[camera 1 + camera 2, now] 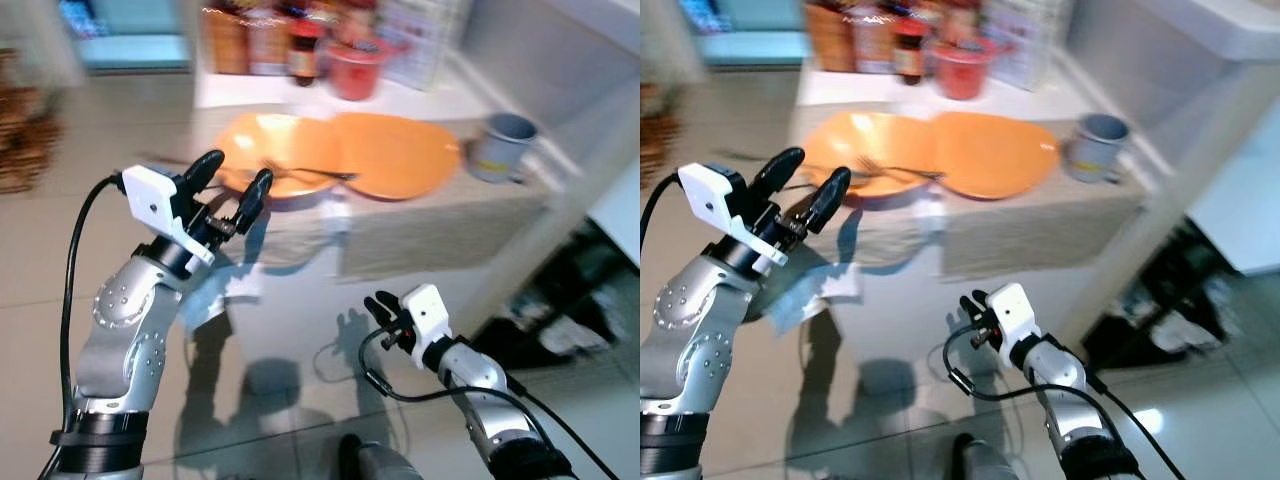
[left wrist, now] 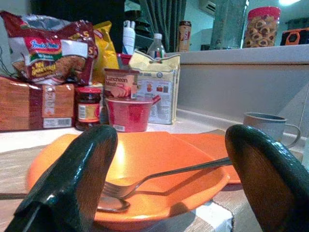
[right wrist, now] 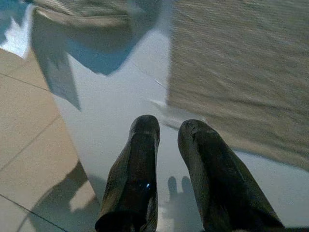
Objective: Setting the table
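Orange plates: two orange plates sit side by side on the bench, upper middle of the left eye view; the left plate (image 1: 268,150) touches or slightly overlaps the right plate (image 1: 398,155) where they meet.
Fork: a metal fork (image 2: 159,177) lies in the left plate, tines low in the dish, handle running up over the rim toward the right plate.
Bench: the bench (image 1: 440,225) carries a grey-beige cloth that hangs over its front edge, with a white front below.
Mug: a grey mug (image 1: 500,148) stands on the bench right of the plates, apart from them, upper right of the frame.
Groceries: behind the plates, at the top of the frame, stand a red cup (image 2: 128,114) with a tin on top, a dark jar (image 2: 89,108) just beside it, noodle packets (image 2: 48,46) and a beige carton (image 2: 161,89).
Left gripper: the left gripper (image 1: 234,185) is raised at left centre of the left eye view, in front of the left plate's near edge; its fingers are wide apart and hold nothing.
Right gripper: the right gripper (image 1: 385,312) hangs low, lower middle of the frame, before the bench's white front; its fingers (image 3: 137,164) are close together with a narrow gap, holding nothing.
Floor: pale glossy tiles (image 1: 40,300) with the arms' shadows on them.
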Motion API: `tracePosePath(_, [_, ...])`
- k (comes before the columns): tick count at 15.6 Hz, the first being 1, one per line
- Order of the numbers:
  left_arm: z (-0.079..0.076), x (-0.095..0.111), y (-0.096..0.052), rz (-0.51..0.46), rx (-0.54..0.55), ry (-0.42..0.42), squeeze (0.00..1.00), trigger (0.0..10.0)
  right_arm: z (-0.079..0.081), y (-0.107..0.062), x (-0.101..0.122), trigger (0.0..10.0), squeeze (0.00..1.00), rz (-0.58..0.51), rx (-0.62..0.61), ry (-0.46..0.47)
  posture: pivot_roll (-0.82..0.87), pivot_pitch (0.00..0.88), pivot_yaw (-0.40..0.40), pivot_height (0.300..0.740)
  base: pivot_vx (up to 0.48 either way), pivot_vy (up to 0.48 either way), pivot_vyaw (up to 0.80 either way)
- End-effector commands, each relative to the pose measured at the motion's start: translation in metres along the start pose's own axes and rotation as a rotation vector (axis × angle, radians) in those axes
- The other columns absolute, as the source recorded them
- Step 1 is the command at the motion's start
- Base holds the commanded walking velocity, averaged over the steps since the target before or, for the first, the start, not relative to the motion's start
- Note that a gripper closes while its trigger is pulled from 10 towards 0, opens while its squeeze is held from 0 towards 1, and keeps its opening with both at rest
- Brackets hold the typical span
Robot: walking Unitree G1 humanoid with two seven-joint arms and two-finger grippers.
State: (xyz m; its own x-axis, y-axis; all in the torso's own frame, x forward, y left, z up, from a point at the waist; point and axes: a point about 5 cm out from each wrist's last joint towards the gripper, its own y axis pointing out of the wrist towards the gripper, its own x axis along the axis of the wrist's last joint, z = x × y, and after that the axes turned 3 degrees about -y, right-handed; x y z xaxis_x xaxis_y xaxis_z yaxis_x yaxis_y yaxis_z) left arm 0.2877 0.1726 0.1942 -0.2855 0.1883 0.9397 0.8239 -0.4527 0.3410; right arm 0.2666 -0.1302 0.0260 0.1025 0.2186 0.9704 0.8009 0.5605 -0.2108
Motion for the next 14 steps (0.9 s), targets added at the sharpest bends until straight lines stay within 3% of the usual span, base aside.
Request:
tracePosePath(1, [0.006,0.001,-0.005,-0.004,0.047,0.009,0.0,10.0,-0.002,0.0,0.004,10.0,0.0,-0.026,-0.004,0.004,-0.04,0.073,-0.027,0.74,0.0,0.0,0.0])
tracePosePath(5, [-0.002,0.001,-0.011,-0.016,0.004,-0.034,0.0,10.0,-0.003,0.001,0.005,10.0,0.0,-0.027,0.002,0.004,-0.04,0.075,-0.028,0.74,0.0,0.0,0.0])
tracePosePath(8, [-0.027,0.037,-0.021,-0.156,-0.202,-0.161,0.0,10.0,-0.003,0.001,0.005,10.0,0.0,-0.027,0.007,0.005,-0.04,0.077,-0.031,0.74,0.0,0.0,0.0])
tracePosePath(9, [-0.037,0.06,-0.025,-0.223,-0.286,-0.157,0.0,10.0,-0.003,0.001,0.005,10.0,0.0,-0.027,0.01,0.004,-0.04,0.079,-0.034,0.74,0.0,0.0,0.0])
tracePosePath(10, [-0.038,0.068,-0.028,-0.225,-0.299,-0.118,0.0,10.0,-0.003,0.001,0.005,10.0,0.0,-0.027,0.013,0.004,-0.04,0.077,-0.032,0.74,0.0,0.0,0.0])
tracePosePath(12, [-0.026,0.057,-0.035,-0.122,-0.237,-0.044,0.0,10.0,-0.003,0.002,0.005,10.0,0.0,-0.026,0.014,0.004,-0.04,0.077,-0.031,0.74,0.0,0.0,0.0])
tracePosePath(13, [-0.004,0.041,-0.049,-0.058,-0.111,-0.044,0.0,10.0,-0.002,0.002,0.005,10.0,0.0,-0.027,0.011,0.007,-0.04,0.078,-0.027,0.74,0.0,0.0,0.0])
tracePosePath(14, [0.009,0.038,-0.055,-0.065,-0.027,-0.046,0.0,10.0,-0.002,0.002,0.005,10.0,0.0,-0.027,0.01,0.009,-0.04,0.078,-0.028,0.74,0.0,0.0,0.0])
